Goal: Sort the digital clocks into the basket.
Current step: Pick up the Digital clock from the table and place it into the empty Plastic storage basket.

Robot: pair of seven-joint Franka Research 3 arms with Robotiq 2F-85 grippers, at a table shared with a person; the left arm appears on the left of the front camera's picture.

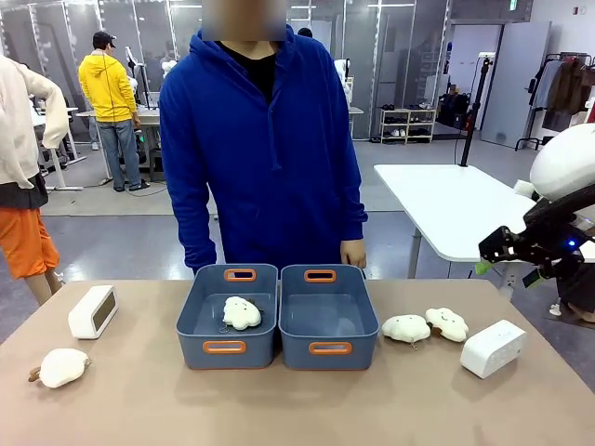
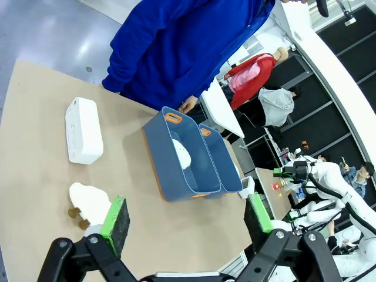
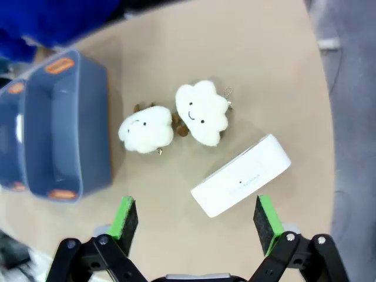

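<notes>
Across the middle of the bench (image 1: 297,409) in the front view, two blue-grey bins stand side by side with their long walls touching: the left basket (image 1: 200,348), with one cream plush toy (image 1: 242,312) lying inside, and the right basket (image 1: 299,351). Both clocks sit on the bench outside the bins. The left clock (image 1: 93,311) stands at the left of the frame, well apart from the left basket, its greyish face turned toward the bins; a second plush toy (image 1: 63,367) lies near it, toward the lower left. The right clock (image 1: 493,348) lies at the lower right, just beside a pair of plush toys (image 1: 409,328) that sit between it and the right basket. The right hand (image 1: 507,269) hangs in the air at the right edge of the frame, above that clock; its wrist view shows the green pads spread wide with nothing between them and the white box on the bench beyond. The left hand (image 2: 187,220) is likewise spread and holds nothing, with the second plush toy by one pad and the left clock toward the upper left. A person in a blue hoodie (image 1: 270,139) stands behind the bins.
</notes>
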